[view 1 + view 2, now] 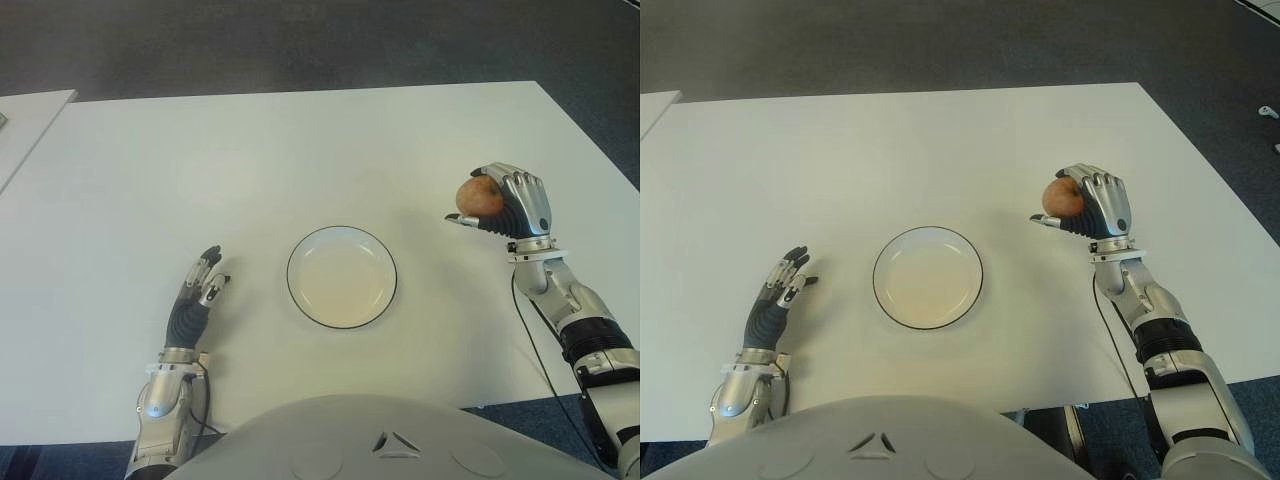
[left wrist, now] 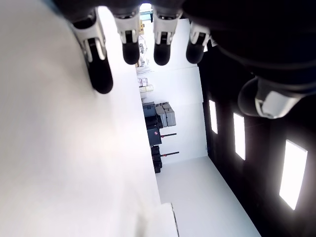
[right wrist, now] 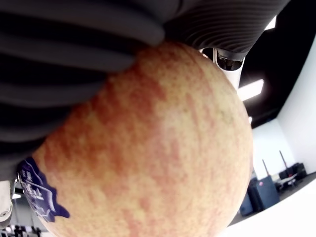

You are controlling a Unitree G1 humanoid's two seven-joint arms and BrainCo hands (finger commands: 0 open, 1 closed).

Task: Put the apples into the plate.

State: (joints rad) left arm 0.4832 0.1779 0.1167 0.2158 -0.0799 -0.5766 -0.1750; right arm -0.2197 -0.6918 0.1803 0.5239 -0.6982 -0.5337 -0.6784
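A red-yellow apple [image 1: 478, 198] is held above the white table [image 1: 300, 150], well to the right of the plate, by my right hand [image 1: 508, 205], whose fingers wrap around it. In the right wrist view the apple [image 3: 148, 143] fills the frame and carries a small blue sticker [image 3: 37, 195]. The white plate with a dark rim [image 1: 296, 300] sits at the table's middle front and holds nothing. My left hand [image 1: 200, 285] shows left of the plate, fingers extended and holding nothing.
A second white table's corner [image 1: 30, 115] shows at the far left. Dark carpet [image 1: 300, 40] lies beyond the table's far edge. Only one apple is in view.
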